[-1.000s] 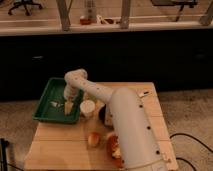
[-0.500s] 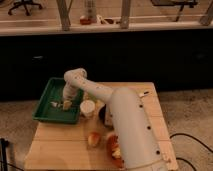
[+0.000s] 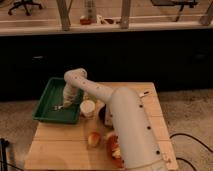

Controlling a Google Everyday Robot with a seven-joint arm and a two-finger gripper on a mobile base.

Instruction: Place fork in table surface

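Observation:
My white arm reaches from the lower right across the pale-wood table surface (image 3: pixel 65 145) to the green tray (image 3: pixel 46 105) at the table's left rear. My gripper (image 3: pixel 65 102) hangs down inside the tray, close to its floor. A small thin silvery piece, the fork (image 3: pixel 57 107), shows at the gripper's tip, low in the tray. I cannot tell whether the gripper holds the fork or only touches it.
A white cup (image 3: pixel 87 107) stands just right of the tray. A round yellowish fruit (image 3: pixel 93 138) and a red-orange item (image 3: pixel 114 146) lie near the front, beside the arm. A white-handled utensil with a dark end (image 3: pixel 144 93) lies at the back right.

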